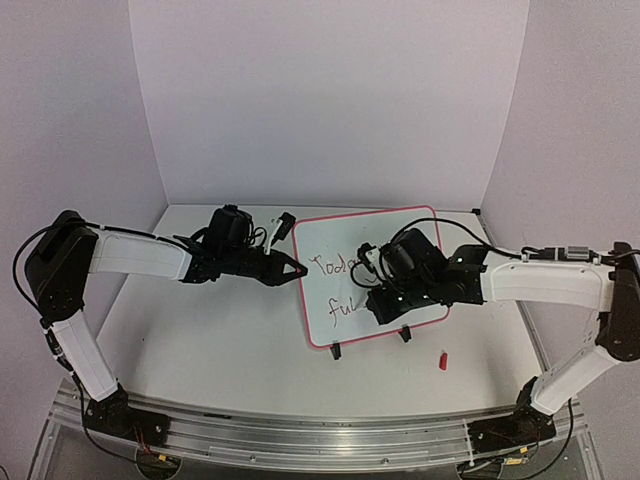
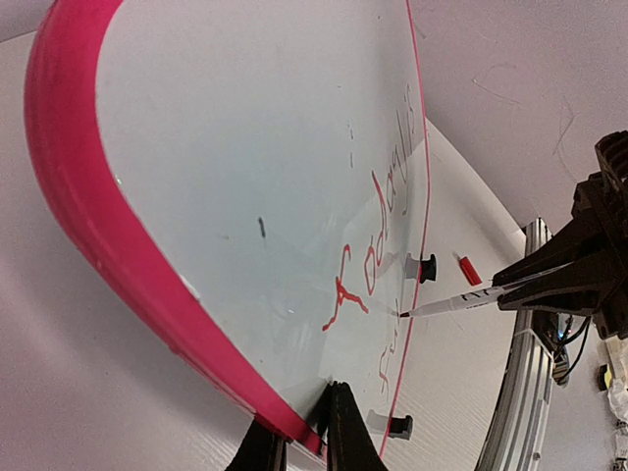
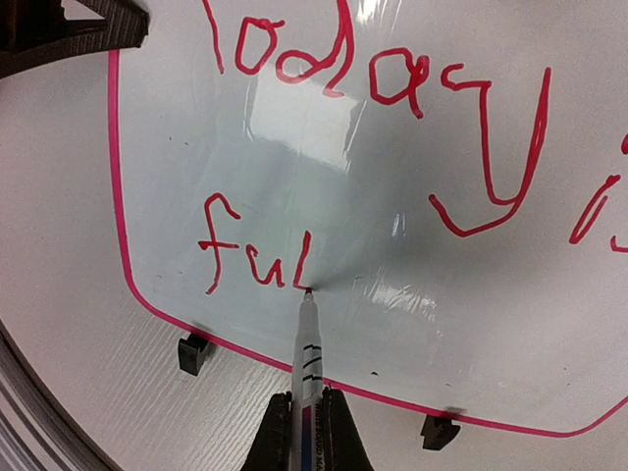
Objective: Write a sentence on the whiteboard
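Progress: sentence (image 3: 263, 267) showing "Today is / ful", line 2 being unfinished | whiteboard (image 1: 420, 240) standing centre-right in top view | right tool (image 3: 305, 432) clamping marker (image 3: 307, 343), tip touching board | left tool (image 2: 306, 442) pinching whiteboard's frame

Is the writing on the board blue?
No, the words on the board are red.

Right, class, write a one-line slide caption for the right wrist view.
Right gripper holds a marker, tip on the whiteboard, where the red sentence reaches "ful" beneath "Today is".

A red cap (image 1: 442, 360) lies on the table (image 1: 230, 345).
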Robot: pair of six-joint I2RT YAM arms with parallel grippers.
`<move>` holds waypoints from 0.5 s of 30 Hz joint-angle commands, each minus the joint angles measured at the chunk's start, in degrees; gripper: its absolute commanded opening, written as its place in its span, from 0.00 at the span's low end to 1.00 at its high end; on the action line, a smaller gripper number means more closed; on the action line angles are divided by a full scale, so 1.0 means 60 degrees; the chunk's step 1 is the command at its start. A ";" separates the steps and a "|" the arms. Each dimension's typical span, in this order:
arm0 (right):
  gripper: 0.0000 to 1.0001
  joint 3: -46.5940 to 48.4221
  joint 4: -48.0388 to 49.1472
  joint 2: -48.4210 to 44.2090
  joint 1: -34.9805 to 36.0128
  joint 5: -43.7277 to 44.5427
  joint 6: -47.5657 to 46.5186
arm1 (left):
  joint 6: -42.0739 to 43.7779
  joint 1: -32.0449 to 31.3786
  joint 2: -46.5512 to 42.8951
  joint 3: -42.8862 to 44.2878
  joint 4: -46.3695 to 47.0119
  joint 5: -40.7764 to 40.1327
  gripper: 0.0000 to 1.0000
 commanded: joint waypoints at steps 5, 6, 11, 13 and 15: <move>0.00 0.0521 -0.0217 -0.0682 -0.0023 -0.0189 -0.0285 | 0.1491 0.0249 0.0635 -0.0139 -0.1472 -0.3364 0.00; 0.00 0.0557 -0.0209 -0.0737 -0.0019 -0.0243 -0.0282 | 0.1488 0.0249 0.0635 -0.0146 -0.1467 -0.3370 0.00; 0.00 0.0778 -0.0203 -0.0804 -0.0027 0.0184 -0.0567 | 0.1488 0.0249 0.0628 -0.0158 -0.1453 -0.3372 0.00; 0.00 0.0898 -0.0190 -0.0645 -0.0025 0.0555 -0.0737 | 0.1489 0.0256 0.0632 -0.0168 -0.1440 -0.3373 0.00; 0.00 0.1020 -0.0172 -0.0430 -0.0031 0.0614 -0.0805 | 0.1502 0.0255 0.0635 -0.0148 -0.1440 -0.3385 0.00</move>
